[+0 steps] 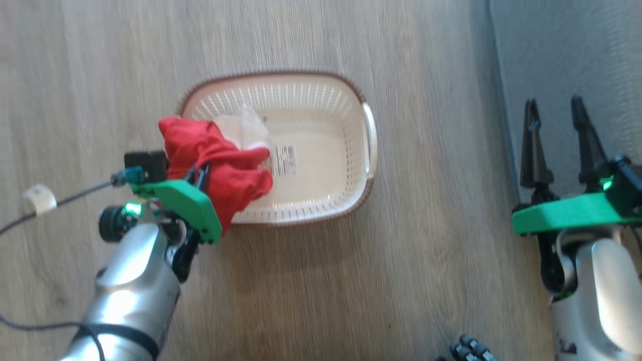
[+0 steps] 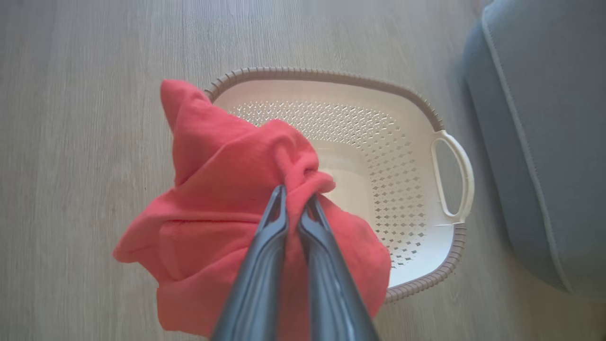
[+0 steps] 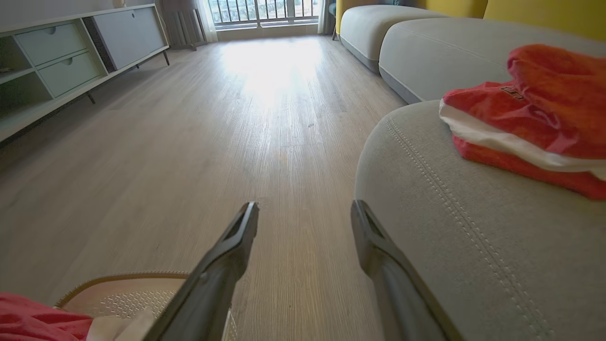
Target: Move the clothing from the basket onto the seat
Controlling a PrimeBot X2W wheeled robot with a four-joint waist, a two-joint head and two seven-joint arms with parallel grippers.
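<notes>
Red cloth (image 2: 222, 222) is bunching between the left gripper's (image 2: 294, 199) fingers, which are pressing almost together on a fold of it. The bundle is hanging over the basket's (image 1: 281, 74) left rim, partly above the floor (image 1: 75, 75). Just right of it, toward the basket's back left corner, a thin whitish piece (image 1: 243, 128) is lying against the red cloth. A barcode label (image 1: 285, 160) is showing on the bare bottom near the middle. Further right, the right gripper (image 1: 559, 125) is hovering by the seat's (image 1: 567, 60) edge, its fingers standing wide apart and holding nothing. More red clothing (image 3: 521, 123) with a white band is already lying on the seat, near its rounded edge.

The step in hand looks like carrying the pinched garment across to the seat. Doing it well probably means raising it until the trailing hem is clearing the rim, so the light basket is not getting dragged along. The whitish piece may be clinging to the cloth, so that is worth watching. The pinch is only taking one fold, so a smooth swing to the right is safer than a quick one. Letting go is best done well inside the seat's edge, beside the pile rather than at the rounded lip, where soft fabric could be sliding off.
</notes>
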